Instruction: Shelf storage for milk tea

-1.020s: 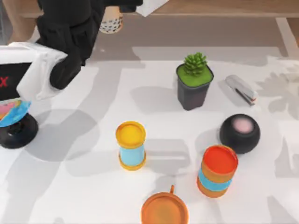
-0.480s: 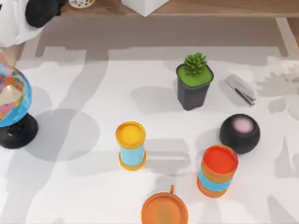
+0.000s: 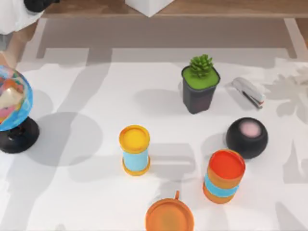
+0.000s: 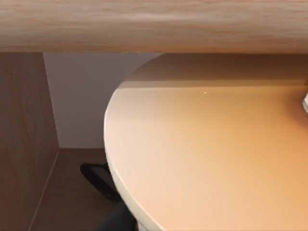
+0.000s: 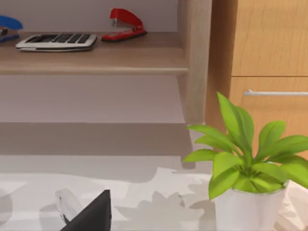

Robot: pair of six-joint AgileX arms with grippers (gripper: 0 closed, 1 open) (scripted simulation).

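Note:
The milk tea (image 4: 207,159) looms as a tan-orange cup wall close in the left wrist view, under the light wooden shelf (image 4: 154,24) board and beside a wooden side post (image 4: 21,134). My left gripper is shut on the cup, and one dark finger (image 4: 101,179) lies against its side. In the top view my left arm (image 3: 19,14) reaches over the shelf (image 3: 216,7) at the back left corner. My right gripper (image 5: 91,214) stays parked low, facing the shelf (image 5: 96,60).
On the table stand a globe (image 3: 9,101), a yellow-lidded canister (image 3: 134,149), an orange-lidded canister (image 3: 225,175), an orange round item (image 3: 169,216), a potted succulent (image 3: 200,84), a black ball (image 3: 247,137) and a stapler (image 3: 249,91). A leafy plant (image 5: 245,159) stands near the right gripper.
My left arm has carried the milk tea from the table's back left farther back and left, over the shelf, until the cup left the top view.

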